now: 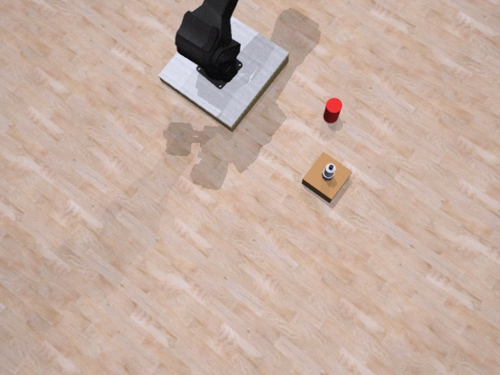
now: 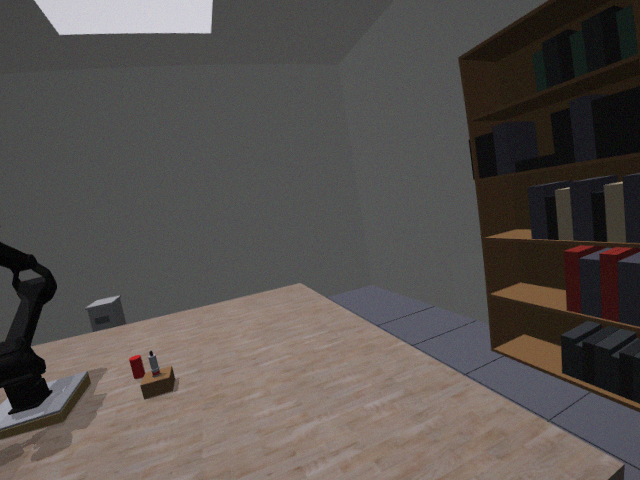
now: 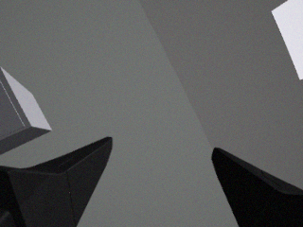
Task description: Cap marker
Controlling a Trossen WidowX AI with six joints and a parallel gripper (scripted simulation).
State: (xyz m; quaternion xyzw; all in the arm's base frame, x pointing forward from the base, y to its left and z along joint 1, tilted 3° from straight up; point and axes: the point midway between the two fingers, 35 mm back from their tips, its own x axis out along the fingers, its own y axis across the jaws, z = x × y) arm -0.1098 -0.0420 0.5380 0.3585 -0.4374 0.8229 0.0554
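Note:
A grey marker [image 1: 329, 171] [image 2: 153, 362] stands upright in a brown holder block [image 1: 338, 183] [image 2: 159, 385] on the wooden table. Its red cap [image 1: 332, 109] [image 2: 136, 366] stands loose on the table a short way from the block, on the side nearer the arm's base. My gripper [image 3: 163, 148] shows only in the wrist view. Its two dark fingers stand wide apart with nothing between them, and it points up at the grey wall and ceiling. It is far from the cap and the marker.
The black arm [image 1: 209, 38] [image 2: 23, 330] rises from a grey base plate [image 1: 258, 64] [image 2: 62, 395]. A bookshelf [image 2: 558, 206] stands beyond the table's right edge. A small grey box [image 2: 104, 311] [image 3: 19, 113] stands behind the table.

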